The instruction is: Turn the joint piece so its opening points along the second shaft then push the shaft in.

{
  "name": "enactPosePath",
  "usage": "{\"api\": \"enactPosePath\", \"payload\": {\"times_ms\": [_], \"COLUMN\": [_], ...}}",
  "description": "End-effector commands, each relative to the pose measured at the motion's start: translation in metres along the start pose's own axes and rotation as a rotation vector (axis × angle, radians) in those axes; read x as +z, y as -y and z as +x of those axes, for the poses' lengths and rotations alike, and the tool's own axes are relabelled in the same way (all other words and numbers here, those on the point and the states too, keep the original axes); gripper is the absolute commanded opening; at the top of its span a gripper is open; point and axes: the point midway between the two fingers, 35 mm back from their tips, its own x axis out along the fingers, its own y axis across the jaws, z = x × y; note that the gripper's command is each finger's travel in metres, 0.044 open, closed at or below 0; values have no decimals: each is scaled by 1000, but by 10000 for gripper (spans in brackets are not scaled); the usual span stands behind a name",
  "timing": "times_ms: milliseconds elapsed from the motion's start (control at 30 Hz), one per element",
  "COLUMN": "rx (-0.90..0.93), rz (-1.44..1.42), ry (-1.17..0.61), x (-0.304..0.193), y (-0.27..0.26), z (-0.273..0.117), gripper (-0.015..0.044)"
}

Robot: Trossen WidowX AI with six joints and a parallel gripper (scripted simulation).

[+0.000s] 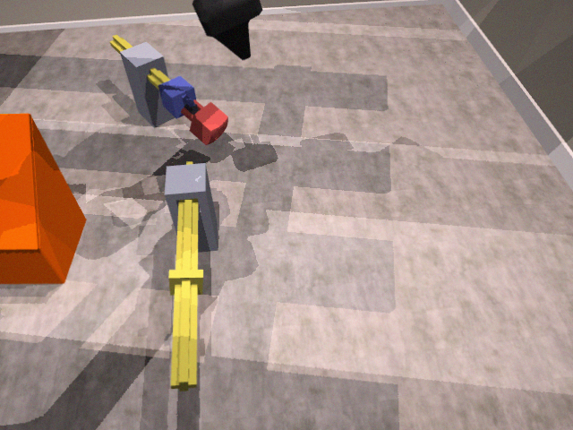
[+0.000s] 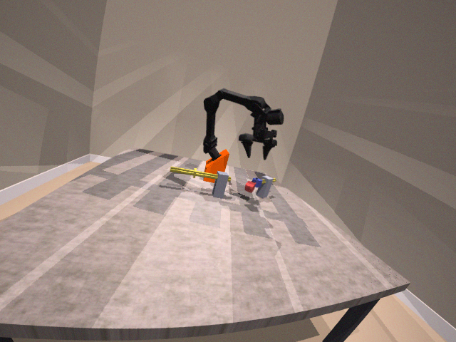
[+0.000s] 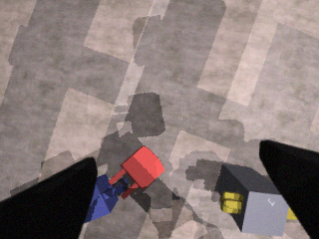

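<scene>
The red joint piece (image 1: 209, 124) (image 2: 249, 187) (image 3: 143, 166) hangs on hinges from the blue part (image 1: 176, 96) (image 2: 256, 182) (image 3: 102, 201) on the first yellow shaft (image 1: 157, 76), which is held in a grey block (image 1: 144, 54) (image 2: 265, 187). The red piece runs roughly on from that shaft, its outer end at an angle to the second shaft. The second yellow shaft (image 1: 187, 240) (image 2: 184, 170) (image 3: 232, 203) passes through the other grey block (image 1: 185, 179) (image 2: 220, 184) (image 3: 264, 213); its short end is apart from the red piece. My gripper (image 2: 257, 158) (image 3: 177, 157) is open, empty, and above the joint, pointing down.
The orange arm base (image 1: 57, 208) (image 2: 217, 167) stands beside the blocks, at the left in the top view. A yellow collar (image 1: 185, 281) sits around the second shaft's long part. Both blocks stand upright on the table (image 1: 462, 300) (image 2: 184, 287).
</scene>
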Motion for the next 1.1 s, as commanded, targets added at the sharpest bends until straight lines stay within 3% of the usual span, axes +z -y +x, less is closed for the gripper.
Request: {"api": "enactPosePath", "payload": {"times_ms": [0, 200, 467, 1067], "rx": [-29, -73, -77, -150], "rz": [108, 221, 244, 785], "ry": [-126, -263, -267, -242], "x": [-3, -10, -11, -14], "y": [11, 23, 23, 23], "z": [34, 71, 72, 86], "gripper": [440, 440, 440, 440]}}
